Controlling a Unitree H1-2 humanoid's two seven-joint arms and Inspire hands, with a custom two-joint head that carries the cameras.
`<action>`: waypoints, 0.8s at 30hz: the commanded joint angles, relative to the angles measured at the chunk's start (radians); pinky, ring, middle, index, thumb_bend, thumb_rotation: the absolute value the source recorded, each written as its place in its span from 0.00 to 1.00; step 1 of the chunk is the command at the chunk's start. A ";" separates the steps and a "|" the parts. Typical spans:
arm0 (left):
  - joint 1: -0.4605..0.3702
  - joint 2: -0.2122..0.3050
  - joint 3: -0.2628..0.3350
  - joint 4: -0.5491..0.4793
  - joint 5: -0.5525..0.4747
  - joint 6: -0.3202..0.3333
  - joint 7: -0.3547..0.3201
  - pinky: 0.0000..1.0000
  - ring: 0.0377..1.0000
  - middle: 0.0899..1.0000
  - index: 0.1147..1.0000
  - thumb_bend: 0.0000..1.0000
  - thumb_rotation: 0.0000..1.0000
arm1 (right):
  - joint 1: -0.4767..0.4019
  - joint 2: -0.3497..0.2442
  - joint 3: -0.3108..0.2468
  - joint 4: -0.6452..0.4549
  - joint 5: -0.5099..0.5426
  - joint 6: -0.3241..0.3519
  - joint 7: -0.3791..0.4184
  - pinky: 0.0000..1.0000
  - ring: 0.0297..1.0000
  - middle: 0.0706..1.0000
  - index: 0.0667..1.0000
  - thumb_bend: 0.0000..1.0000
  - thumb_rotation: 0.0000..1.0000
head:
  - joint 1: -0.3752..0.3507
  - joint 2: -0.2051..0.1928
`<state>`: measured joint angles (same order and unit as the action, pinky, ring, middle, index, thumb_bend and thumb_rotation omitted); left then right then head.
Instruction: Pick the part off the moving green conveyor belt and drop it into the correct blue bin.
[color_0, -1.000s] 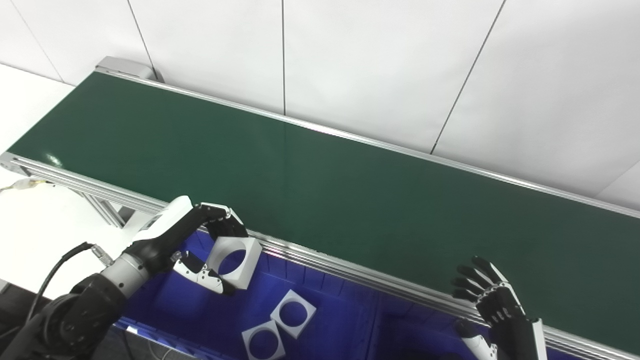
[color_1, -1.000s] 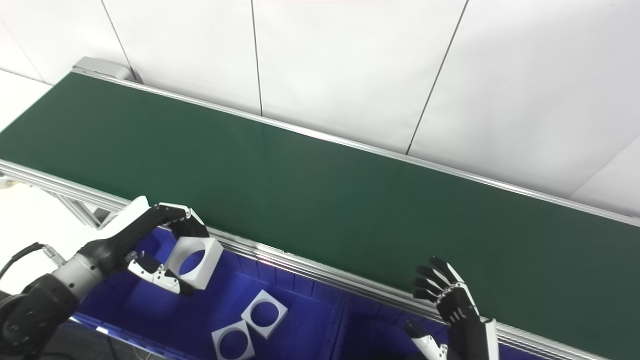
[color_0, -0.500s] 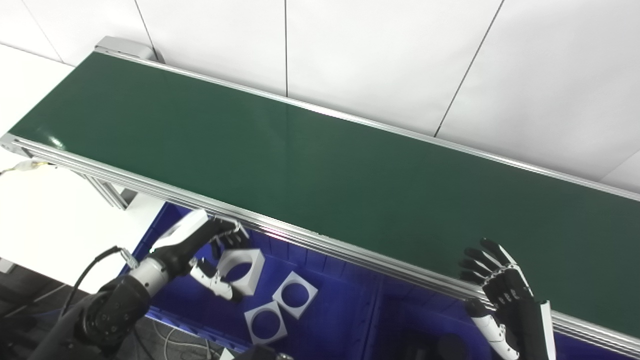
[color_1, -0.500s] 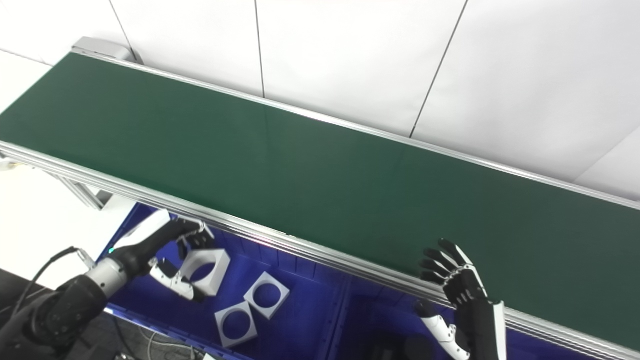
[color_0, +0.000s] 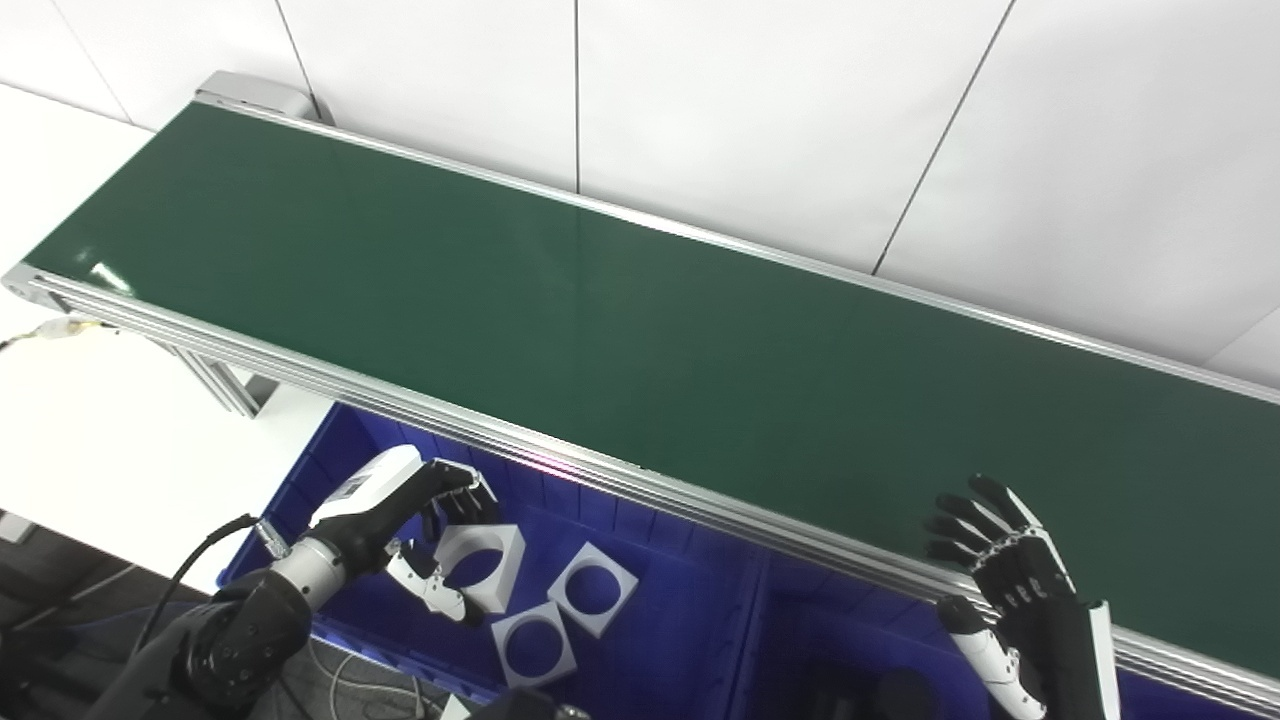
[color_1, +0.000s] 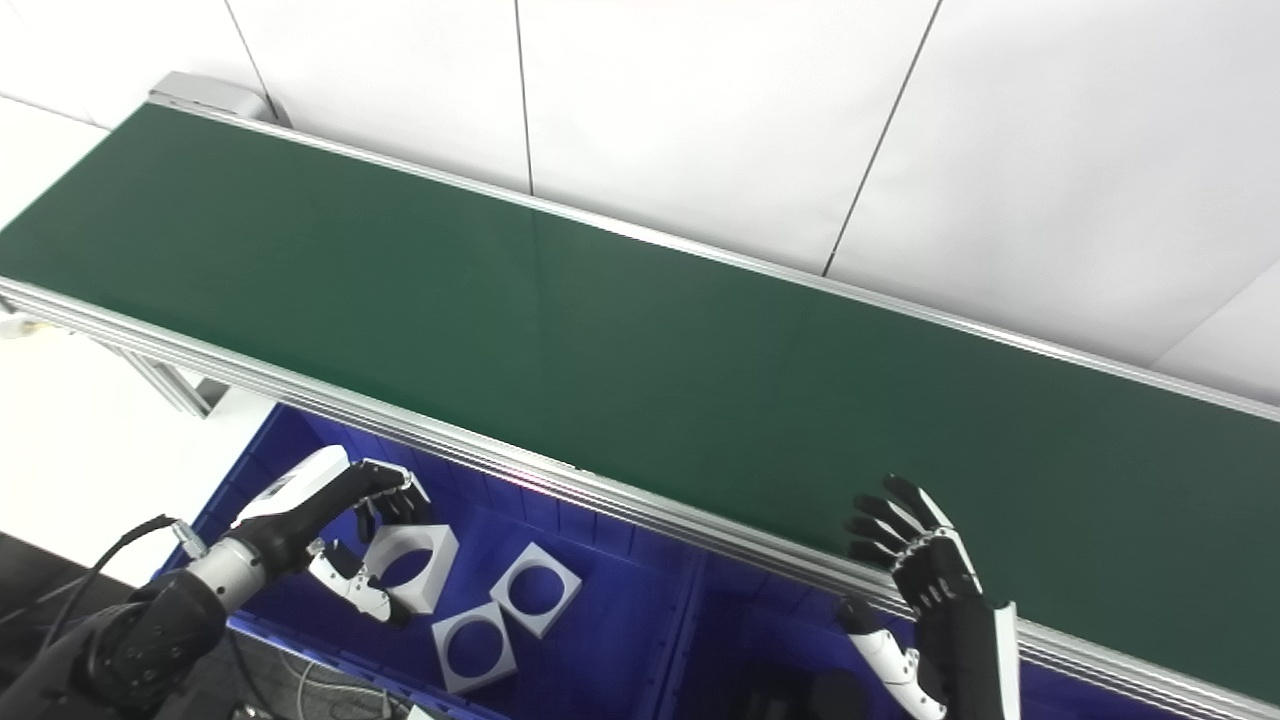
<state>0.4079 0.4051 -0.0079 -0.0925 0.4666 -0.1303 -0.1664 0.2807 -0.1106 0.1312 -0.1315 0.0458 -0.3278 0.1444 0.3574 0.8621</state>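
Observation:
My left hand (color_0: 415, 530) is low inside the left blue bin (color_0: 300, 490), shut on a white square part with a round hole (color_0: 480, 566). The part stands nearly upright between fingers and thumb, close to the bin floor. Two more white square parts (color_0: 592, 588) (color_0: 533, 643) lie flat on the bin floor just right of it. The green conveyor belt (color_0: 600, 320) runs across the view with nothing on it. My right hand (color_0: 1010, 590) is open, fingers spread, held up at the belt's near rail on the right.
A second blue bin (color_0: 840, 640) sits right of the first, below the belt's rail. The belt's aluminium frame (color_0: 640, 485) overhangs the bins' far edges. White wall panels stand behind the belt; a white floor lies at the left.
The camera tilted down. My left hand sank from rail height into the left bin with the part still held, ending near the floor beside the two lying parts. The right hand stayed put.

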 joint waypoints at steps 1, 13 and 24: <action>-0.002 0.017 0.010 -0.024 -0.002 -0.014 0.027 0.37 0.40 0.40 0.46 0.52 0.00 | -0.011 0.002 -0.005 -0.031 0.007 -0.006 0.003 0.62 0.69 0.73 0.82 0.71 0.55 | 0.000 -0.001; 0.006 0.030 0.010 -0.059 0.020 0.009 0.021 0.64 0.68 0.65 0.66 0.72 0.32 | -0.008 0.004 -0.007 -0.030 0.006 -0.010 0.002 0.62 0.69 0.73 0.82 0.72 0.56 | -0.004 -0.005; 0.007 0.070 -0.017 -0.097 -0.016 0.108 -0.093 0.88 0.99 1.00 1.00 1.00 0.97 | -0.005 0.008 -0.005 -0.033 0.012 -0.002 0.003 0.62 0.69 0.73 0.82 0.71 0.53 | -0.012 -0.009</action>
<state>0.4121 0.4516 -0.0292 -0.1637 0.4665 -0.0123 -0.2597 0.2812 -0.1088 0.1290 -0.1323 0.0479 -0.3277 0.1455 0.3451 0.8529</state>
